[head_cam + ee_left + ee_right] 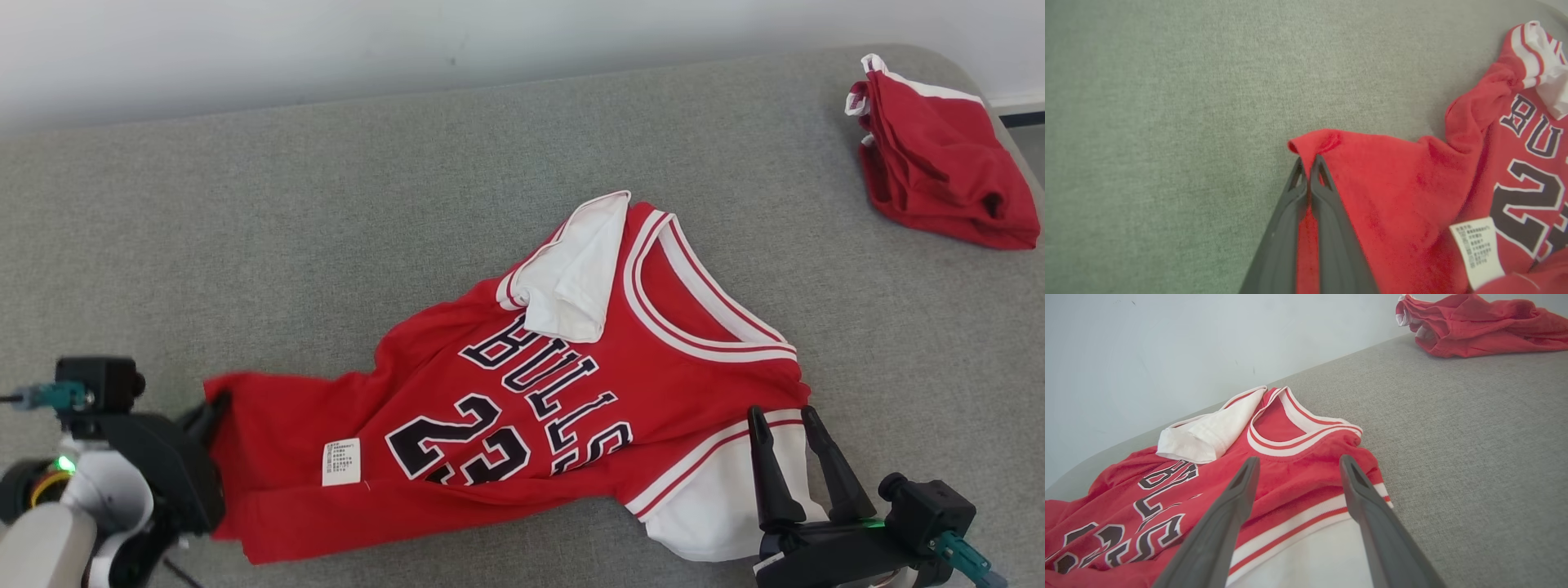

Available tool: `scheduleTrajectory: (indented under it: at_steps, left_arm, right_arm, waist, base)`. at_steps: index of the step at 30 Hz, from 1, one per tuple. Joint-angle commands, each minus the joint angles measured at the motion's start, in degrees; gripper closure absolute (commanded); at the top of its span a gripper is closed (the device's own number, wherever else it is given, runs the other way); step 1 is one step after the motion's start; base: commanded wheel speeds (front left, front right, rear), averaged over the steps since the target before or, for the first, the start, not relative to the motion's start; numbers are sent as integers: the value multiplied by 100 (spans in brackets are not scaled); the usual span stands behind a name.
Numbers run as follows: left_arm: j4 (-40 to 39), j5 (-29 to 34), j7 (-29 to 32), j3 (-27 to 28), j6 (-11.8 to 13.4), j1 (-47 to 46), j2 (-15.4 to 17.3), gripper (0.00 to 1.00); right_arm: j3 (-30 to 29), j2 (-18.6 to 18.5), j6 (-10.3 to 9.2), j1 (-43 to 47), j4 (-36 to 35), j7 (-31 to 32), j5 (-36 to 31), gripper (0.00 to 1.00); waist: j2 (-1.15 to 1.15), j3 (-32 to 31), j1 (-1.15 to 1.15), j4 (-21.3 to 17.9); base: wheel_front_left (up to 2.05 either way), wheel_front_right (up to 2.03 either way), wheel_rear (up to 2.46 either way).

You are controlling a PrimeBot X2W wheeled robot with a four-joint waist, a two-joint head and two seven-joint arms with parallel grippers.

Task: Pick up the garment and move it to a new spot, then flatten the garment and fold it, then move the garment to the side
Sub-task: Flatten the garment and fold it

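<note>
The red Bulls 23 jersey (522, 408) lies rumpled in the middle of the grey cushion (326, 204), with its collar toward 2 o'clock and its hem toward 8 o'clock. The left gripper (1309, 161) is pinched closed on the hem's corner (red cloth shows between its fingers). At 5 o'clock the right gripper (785, 416) stands spread wide over the jersey's white sleeve, holding nothing. A second red garment (939, 155) sits bunched at 2 o'clock, well apart.

- The left gripper (1309, 161) is seen shut, its fingers pinched on the garment (1392, 183) (at its edge).
- The right gripper (782, 413) is seen open at the lower right, its two fingers spread wide and angled forward.
</note>
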Motion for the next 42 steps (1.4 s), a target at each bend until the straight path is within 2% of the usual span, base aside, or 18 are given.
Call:
scheduleTrajectory:
  at_steps: [1, 5, 11, 16, 22, 23, 24, 25, 34, 42]
  left_arm:
    - [-84, 120, -175, 7, -14, -182, 30, 100]
    - [-201, 464, -762, -32, -43, -663, 7, 100]
    - [-64, 906, -1305, -247, -97, -1619, -78, 100]
    - [230, 1100, -1631, -347, -118, -2256, -130, 100]
    - [958, 1349, -2057, -444, -92, -2913, -218, 100]
    - [1085, 1456, -2097, -507, -88, -2981, -207, 67]
    - [1197, 1524, -2170, -552, -80, -3050, -214, 9]
    - [1346, 1556, -2222, -576, -72, -3079, -245, 0]
    - [2031, 1593, -2779, -729, -88, -3038, -324, 0]
    - [1981, 1476, -3261, -771, -108, -2603, -394, 0]
  right_arm:
    - [9, -1, -16, -25, -10, -25, -1, 0]
    - [-13, -19, -16, -30, -23, -25, -14, 0]
    - [2, -94, -16, -120, -36, -25, 26, 0]
    - [19, -101, -16, -198, -51, -25, 11, 0]
    - [44, -102, -16, -288, -27, -25, 6, 0]
    - [53, -98, -16, -294, -23, -25, 7, 0]
    - [58, -79, -16, -295, -28, -25, -6, 0]
    - [58, -64, -16, -294, -31, -25, -21, 0]
    - [-47, -65, -16, -186, 8, -25, -58, 0]
    - [-84, -111, -16, -41, 0, -25, -113, 0]
  waist:
    - [0, 15, -1, -3]
    - [0, 50, -1, -3]
    - [0, 162, -1, -48]
    - [0, 274, -1, -126]
    - [0, 412, -1, -273]
    - [0, 425, -1, -293]
    - [0, 433, -1, -309]
    - [0, 437, -1, -320]
    - [0, 281, -1, -177]
    - [0, -108, -1, 121]
  base:
    - [0, 0, 0]
    - [0, 0, 0]
    - [0, 0, 0]
    - [0, 0, 0]
    - [0, 0, 0]
    - [0, 0, 0]
    - [0, 0, 0]
    - [0, 0, 0]
    - [0, 0, 0]
    - [0, 0, 0]
